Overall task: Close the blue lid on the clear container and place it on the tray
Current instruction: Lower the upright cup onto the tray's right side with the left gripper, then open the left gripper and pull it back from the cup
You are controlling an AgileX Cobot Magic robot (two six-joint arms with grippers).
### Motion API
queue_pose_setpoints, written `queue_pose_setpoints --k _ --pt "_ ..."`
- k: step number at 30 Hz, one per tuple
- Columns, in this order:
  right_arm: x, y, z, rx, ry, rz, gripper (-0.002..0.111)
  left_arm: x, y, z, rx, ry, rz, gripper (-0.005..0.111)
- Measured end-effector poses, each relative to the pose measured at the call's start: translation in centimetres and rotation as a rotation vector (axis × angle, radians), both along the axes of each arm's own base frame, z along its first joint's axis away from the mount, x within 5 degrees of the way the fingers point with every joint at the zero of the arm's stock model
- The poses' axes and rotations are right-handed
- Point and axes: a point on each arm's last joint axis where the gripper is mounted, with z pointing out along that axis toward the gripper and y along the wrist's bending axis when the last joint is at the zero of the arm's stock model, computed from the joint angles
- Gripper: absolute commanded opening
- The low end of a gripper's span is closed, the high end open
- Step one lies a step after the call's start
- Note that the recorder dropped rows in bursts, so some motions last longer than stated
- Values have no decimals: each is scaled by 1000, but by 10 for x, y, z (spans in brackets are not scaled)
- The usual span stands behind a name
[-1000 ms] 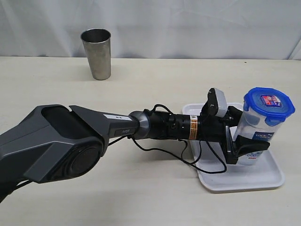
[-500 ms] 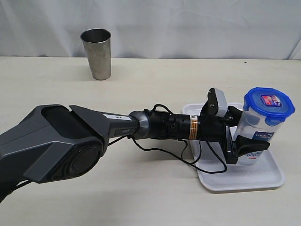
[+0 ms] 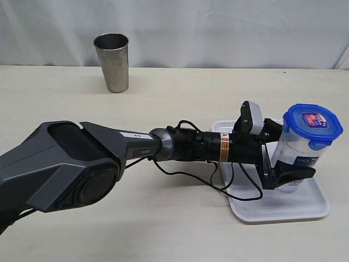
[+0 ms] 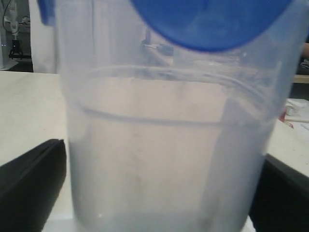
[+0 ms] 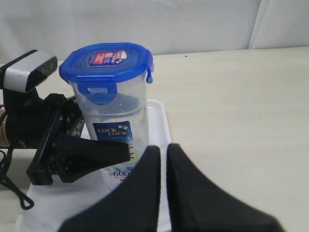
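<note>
The left gripper [image 3: 293, 152] is straddling the container [image 3: 305, 155] low on its side. Its jaws are standing apart, with one finger at each flank, seemingly just clear of the wall. The container is standing upright between those fingers on the tray [image 3: 283, 210], which is lying under the gripper. The lid [image 3: 313, 123] is sitting on the container's top, above the fingers. The right gripper [image 5: 163, 151] is hovering near the container with its fingers pressed together, holding nothing.
</note>
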Motion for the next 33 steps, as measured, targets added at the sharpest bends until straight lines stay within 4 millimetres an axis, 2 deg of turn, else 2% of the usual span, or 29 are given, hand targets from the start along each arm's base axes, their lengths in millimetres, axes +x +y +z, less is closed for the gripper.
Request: queue_pose_setpoints --k 5,8,14,20,29,33 --pt "0 0 0 0 0 0 4 -1 0 1 -11 2 -10 88" --pt "0 0 0 0 0 0 4 -3 0 3 -30 2 -30 94" --pt "0 0 0 0 0 0 4 -3 2 1 -7 -3 -49 93" --pt "0 0 0 0 0 0 4 10 14 0 8 60 -37 93" --pt "0 0 0 0 0 0 4 14 29 -3 50 12 -124 93" --pt "0 0 0 0 0 0 4 24 40 0 57 -7 -125 93"
